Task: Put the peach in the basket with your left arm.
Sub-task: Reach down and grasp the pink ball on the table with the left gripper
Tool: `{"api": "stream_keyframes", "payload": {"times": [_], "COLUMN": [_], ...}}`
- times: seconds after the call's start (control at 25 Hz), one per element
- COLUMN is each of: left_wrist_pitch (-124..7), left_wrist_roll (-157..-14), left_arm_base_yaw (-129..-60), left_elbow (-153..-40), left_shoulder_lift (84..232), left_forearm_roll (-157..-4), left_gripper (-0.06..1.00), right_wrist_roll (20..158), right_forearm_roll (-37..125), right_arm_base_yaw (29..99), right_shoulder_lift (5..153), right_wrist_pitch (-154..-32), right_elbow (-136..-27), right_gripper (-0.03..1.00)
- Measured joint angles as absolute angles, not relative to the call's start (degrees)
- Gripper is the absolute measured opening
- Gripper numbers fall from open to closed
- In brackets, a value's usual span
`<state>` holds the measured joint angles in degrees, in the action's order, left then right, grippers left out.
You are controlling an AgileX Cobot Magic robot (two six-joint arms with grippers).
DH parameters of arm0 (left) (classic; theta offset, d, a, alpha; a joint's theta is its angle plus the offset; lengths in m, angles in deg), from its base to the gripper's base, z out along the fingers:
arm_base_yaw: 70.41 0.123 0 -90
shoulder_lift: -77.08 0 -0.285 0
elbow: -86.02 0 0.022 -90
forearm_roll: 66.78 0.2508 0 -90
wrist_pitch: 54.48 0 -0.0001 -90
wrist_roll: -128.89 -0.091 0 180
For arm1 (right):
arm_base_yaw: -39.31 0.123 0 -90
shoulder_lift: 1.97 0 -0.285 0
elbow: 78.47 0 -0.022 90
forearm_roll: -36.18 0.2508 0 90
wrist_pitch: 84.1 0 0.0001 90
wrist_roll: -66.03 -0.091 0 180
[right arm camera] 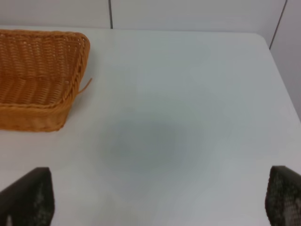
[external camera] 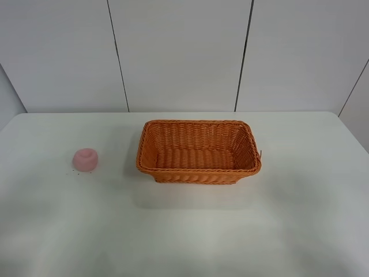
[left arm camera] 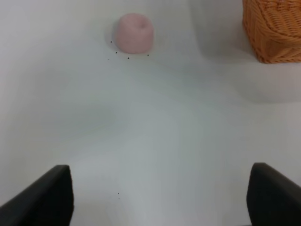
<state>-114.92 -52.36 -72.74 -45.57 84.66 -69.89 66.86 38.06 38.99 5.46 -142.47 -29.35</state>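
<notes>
The pale pink peach (external camera: 85,159) sits on the white table at the left, dimple up. It also shows in the left wrist view (left arm camera: 135,33). The orange wicker basket (external camera: 199,151) stands empty at the table's middle; one corner shows in the left wrist view (left arm camera: 273,28) and one end in the right wrist view (right arm camera: 40,77). My left gripper (left arm camera: 160,197) is open and empty, well short of the peach, with only its dark fingertips (left arm camera: 42,197) in view. My right gripper (right arm camera: 160,200) is open and empty beside the basket. Neither arm shows in the exterior high view.
The white table (external camera: 184,231) runs back to a white panelled wall (external camera: 184,52). A loose wicker strand (right arm camera: 86,85) sticks out of the basket's corner. Small dark specks (left arm camera: 128,58) lie on the table by the peach.
</notes>
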Motion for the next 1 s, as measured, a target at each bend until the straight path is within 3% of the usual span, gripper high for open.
{"api": "stream_keyframes", "payload": {"times": [0.48, 1.0], "left_wrist_pitch": [-112.3, -95.9], "left_wrist_roll": [-52.4, -52.4], "left_arm_base_yaw": [-72.7, -72.7], "left_elbow": [-49.0, -66.6], "left_shoulder_lift": [89.3, 147.1], "left_forearm_roll": [-69.7, -69.9], "left_gripper": [0.78, 0.78], "right_wrist_roll": [66.9, 66.9], "right_forearm_roll": [38.1, 38.1], "right_arm_base_yaw": [39.0, 39.0], "right_shoulder_lift": [5.5, 5.5], "right_wrist_pitch": [-142.5, -142.5], "right_elbow": [-29.4, -29.4], "right_gripper": [0.69, 0.69]}}
